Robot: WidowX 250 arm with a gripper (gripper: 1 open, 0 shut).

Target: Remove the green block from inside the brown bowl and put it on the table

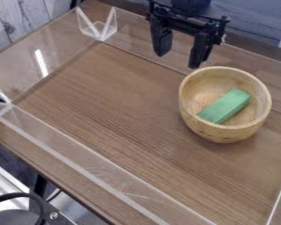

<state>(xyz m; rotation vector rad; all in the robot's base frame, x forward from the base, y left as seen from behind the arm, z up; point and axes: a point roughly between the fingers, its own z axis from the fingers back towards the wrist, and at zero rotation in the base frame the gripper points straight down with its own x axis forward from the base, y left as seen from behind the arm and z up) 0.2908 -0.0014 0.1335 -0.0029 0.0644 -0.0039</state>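
block (225, 106): small bright green brick, elongated, matte; lies slanted inside the bowl
bowl (193, 109): round, light tan wood, thick rim, pale inside; on the desk, right side
desk (119, 114): brown wood grain
hand (181, 51): fingers spread wide, empty, above and behind the bowl

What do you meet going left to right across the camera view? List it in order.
Clear bracket at the back wall → gripper, open, hanging above the table → brown bowl with the green block lying inside it.
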